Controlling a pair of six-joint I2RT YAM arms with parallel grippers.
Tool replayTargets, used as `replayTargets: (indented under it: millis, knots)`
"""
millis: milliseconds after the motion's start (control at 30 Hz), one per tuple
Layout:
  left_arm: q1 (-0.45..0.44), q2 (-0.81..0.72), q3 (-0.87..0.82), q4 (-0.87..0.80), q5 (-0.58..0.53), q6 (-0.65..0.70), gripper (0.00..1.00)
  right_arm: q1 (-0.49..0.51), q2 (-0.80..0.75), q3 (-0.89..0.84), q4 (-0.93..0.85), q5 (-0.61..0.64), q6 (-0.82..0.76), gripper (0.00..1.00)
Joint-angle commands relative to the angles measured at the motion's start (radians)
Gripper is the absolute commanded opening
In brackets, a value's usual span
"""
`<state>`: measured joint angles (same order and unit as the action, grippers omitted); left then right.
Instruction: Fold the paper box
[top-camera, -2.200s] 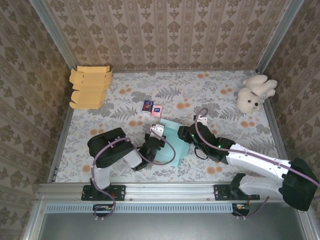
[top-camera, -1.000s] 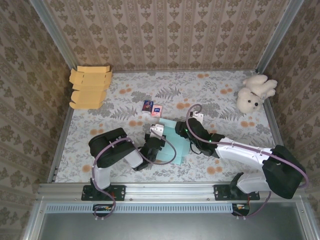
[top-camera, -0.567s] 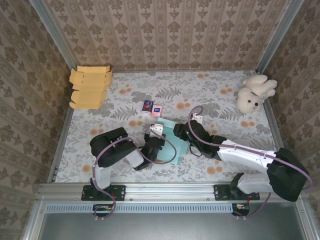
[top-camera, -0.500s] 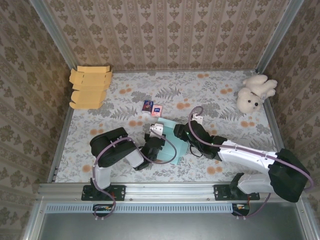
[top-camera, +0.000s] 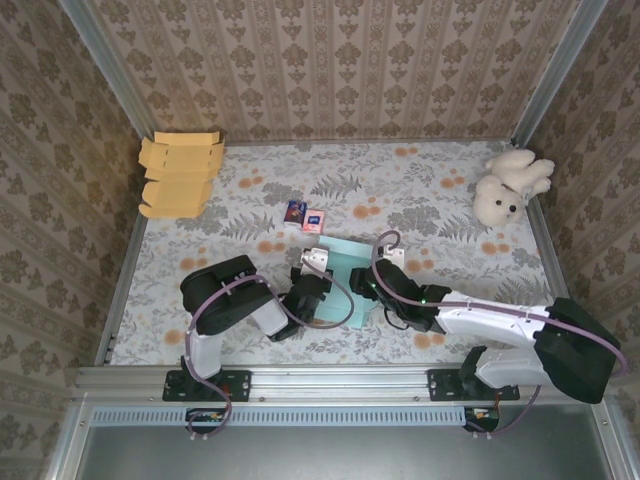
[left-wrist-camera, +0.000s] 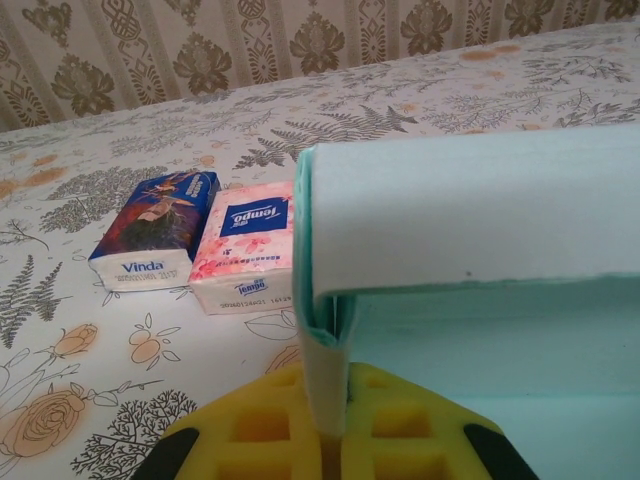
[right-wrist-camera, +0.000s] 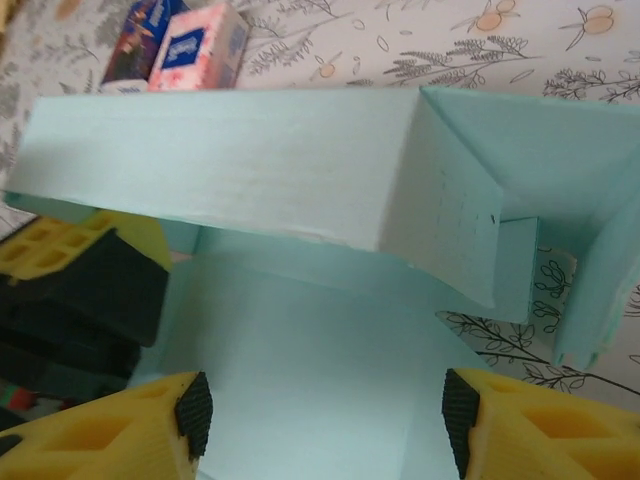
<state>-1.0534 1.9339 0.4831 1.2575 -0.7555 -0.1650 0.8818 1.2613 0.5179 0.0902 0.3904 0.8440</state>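
Observation:
The pale teal paper box (top-camera: 343, 262) lies partly folded at the table's middle, between my two grippers. My left gripper (left-wrist-camera: 330, 420) is shut on the thin edge of an upright wall (left-wrist-camera: 470, 215) at the box's left corner. In the top view that gripper (top-camera: 312, 283) sits against the box's left side. My right gripper (right-wrist-camera: 325, 410) hangs open over the box's flat floor (right-wrist-camera: 300, 360), fingers wide apart and holding nothing. Beyond it a long wall (right-wrist-camera: 220, 165) stands raised, with a side flap (right-wrist-camera: 590, 280) up at the right. From above, the right gripper (top-camera: 374, 287) is at the box's right edge.
Two small tissue packs (top-camera: 305, 215) lie just beyond the box, close to its far wall (left-wrist-camera: 200, 240). A stack of flat tan cardboard blanks (top-camera: 178, 175) sits at the back left. A white teddy bear (top-camera: 510, 185) rests at the back right.
My right gripper has spread its fingers wider and drawn back toward the near edge over the box. The left gripper stays clamped on the wall in the same place.

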Motion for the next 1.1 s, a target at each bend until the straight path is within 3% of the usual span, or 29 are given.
replayTargets:
  millis: [0,167,267,533,1067]
  knots:
    - [-0.009,0.004,-0.005,-0.02,0.018,0.0,0.0,-0.002,0.028,-0.032,0.169,0.038,-0.098,0.82]
    - [-0.013,0.002,-0.006,-0.017,0.013,0.001,0.0,-0.041,0.074,0.008,0.086,0.089,-0.121,0.93]
    - [-0.013,0.0,-0.01,-0.012,0.008,0.003,0.0,-0.077,0.086,-0.027,0.11,0.109,-0.124,0.93]
    - [-0.013,0.005,-0.007,-0.009,0.013,0.007,0.0,-0.167,0.117,-0.104,0.329,-0.081,-0.206,0.91]
    - [-0.015,0.011,-0.003,-0.01,0.02,0.001,0.0,-0.14,0.219,-0.062,0.497,-0.255,-0.257,0.87]
